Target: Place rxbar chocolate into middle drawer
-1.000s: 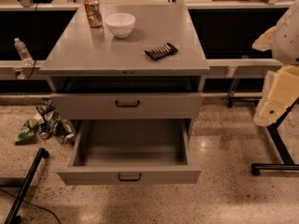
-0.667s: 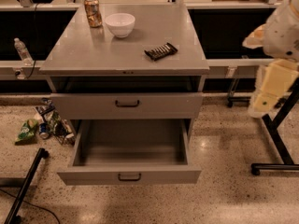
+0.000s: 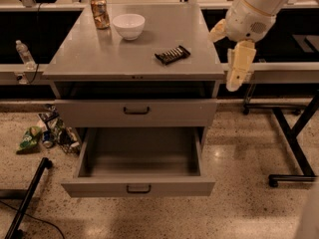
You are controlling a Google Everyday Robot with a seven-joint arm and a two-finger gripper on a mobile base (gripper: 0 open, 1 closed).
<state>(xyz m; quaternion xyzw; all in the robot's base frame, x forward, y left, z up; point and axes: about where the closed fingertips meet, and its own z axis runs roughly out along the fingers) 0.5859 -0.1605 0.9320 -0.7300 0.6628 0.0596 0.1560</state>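
Observation:
The rxbar chocolate [image 3: 172, 54] is a small dark wrapper with pale stripes. It lies flat on the grey cabinet top [image 3: 89, 59], right of centre. The middle drawer [image 3: 137, 186] is the lower grey front with a dark bar handle. It is pulled out, and nothing shows inside it. My gripper [image 3: 237, 66] hangs from the pale arm just off the cabinet top's right edge, to the right of the bar and apart from it. It points downward and holds nothing that I can see.
A white bowl [image 3: 128, 26] and an orange drink can [image 3: 99, 12] stand at the back of the top. The upper drawer front [image 3: 135, 111] is nearly shut. Litter [image 3: 47, 133] lies on the floor at left. Black stand legs [image 3: 291, 148] are at right.
The arm and gripper have moved left and slightly down, from well right of the cabinet to its top's right edge. The bar and both drawers have not moved.

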